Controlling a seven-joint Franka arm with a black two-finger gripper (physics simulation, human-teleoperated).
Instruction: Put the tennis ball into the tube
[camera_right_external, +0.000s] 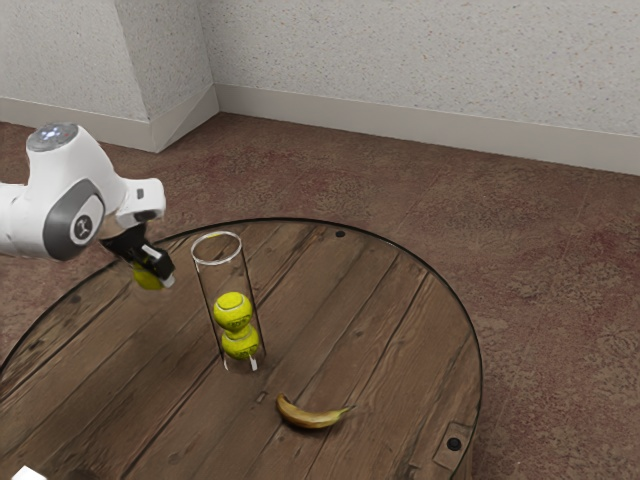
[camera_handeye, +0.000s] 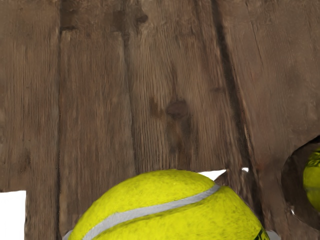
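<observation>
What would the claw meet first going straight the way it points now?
The tabletop, most likely, with the tennis ball in the claw touching first. The tube looks off to one side, though depth is unclear.

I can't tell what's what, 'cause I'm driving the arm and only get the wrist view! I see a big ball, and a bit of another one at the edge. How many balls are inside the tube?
Observer: Two. An upper ball sits on a lower ball in the clear tube.
Operator: Cool! Am I over its opening?
Observer: No. The pincer holds its own ball beside the tube, toward the exterior view's left.
Operator: Is there anything else close by that I could bump?
Observer: A banana lies near the tube's foot, toward the exterior view's right.
</observation>
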